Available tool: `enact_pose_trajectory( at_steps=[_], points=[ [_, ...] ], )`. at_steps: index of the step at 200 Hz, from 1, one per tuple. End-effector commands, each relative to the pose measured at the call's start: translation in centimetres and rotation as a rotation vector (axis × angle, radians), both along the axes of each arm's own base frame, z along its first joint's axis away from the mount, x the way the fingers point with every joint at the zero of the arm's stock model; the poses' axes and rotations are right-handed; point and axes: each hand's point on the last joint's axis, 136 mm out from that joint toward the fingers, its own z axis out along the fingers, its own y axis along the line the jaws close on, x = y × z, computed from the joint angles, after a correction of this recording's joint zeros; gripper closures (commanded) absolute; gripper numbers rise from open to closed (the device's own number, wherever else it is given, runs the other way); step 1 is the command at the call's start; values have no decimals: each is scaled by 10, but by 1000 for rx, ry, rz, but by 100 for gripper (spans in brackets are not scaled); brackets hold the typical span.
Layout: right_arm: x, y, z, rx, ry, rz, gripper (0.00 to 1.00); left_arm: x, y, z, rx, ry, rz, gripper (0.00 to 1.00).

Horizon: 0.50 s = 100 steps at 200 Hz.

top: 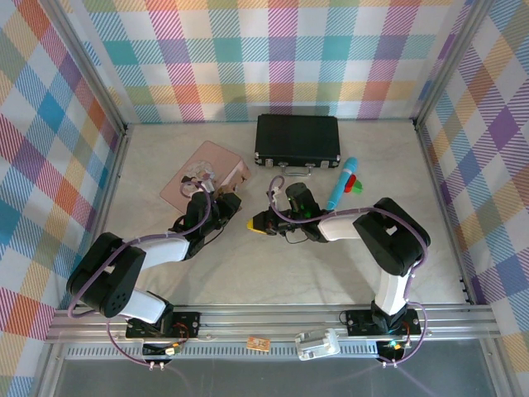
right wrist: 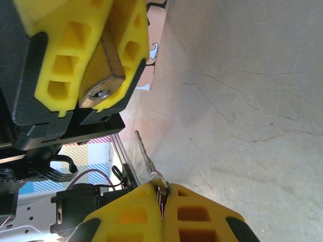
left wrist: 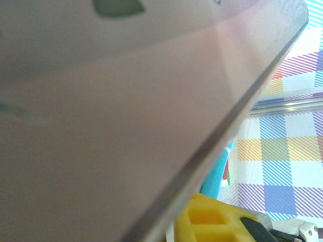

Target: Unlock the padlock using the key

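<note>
- The padlock [right wrist: 106, 60], right wrist view: one, clamped between the left gripper's [right wrist: 91, 98] fingers, keyhole facing outward, evidently presented for insertion. One key [right wrist: 145, 151], pinched at its head by the right gripper [right wrist: 162, 201], blade aimed toward the keyhole, not touching.
- Left wrist view: one pink tin [left wrist: 126, 126], close against the lens.
- Top external view: two grippers near each other; one black case [top: 297, 139] behind.

Finding: a robotics laboratory test cell, not a domestic or commercial room. Evidence: a bare table [top: 248, 273] with a pale, marble-like top, boxed in by plaid-printed wall panels [top: 281, 58] on aluminium frame posts [top: 93, 78]. A left arm [top: 124, 281] and a right arm [top: 393, 240] are bolted to an aluminium rail [top: 273, 318] along the near edge. Exposed purple cabling [top: 149, 241] runs along the arms.
</note>
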Motion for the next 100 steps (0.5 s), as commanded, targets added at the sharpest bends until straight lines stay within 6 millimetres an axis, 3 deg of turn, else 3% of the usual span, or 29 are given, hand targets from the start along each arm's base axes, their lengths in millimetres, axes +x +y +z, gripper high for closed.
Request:
enact_pose_trajectory(
  at_steps=[1, 100],
  points=[
    [1, 8, 24, 58, -45, 9, 100, 3, -9, 18, -54, -63, -10, 100],
    [1, 7, 35, 84, -83, -3, 100, 1, -10, 15, -51, -60, -14, 100]
  ],
)
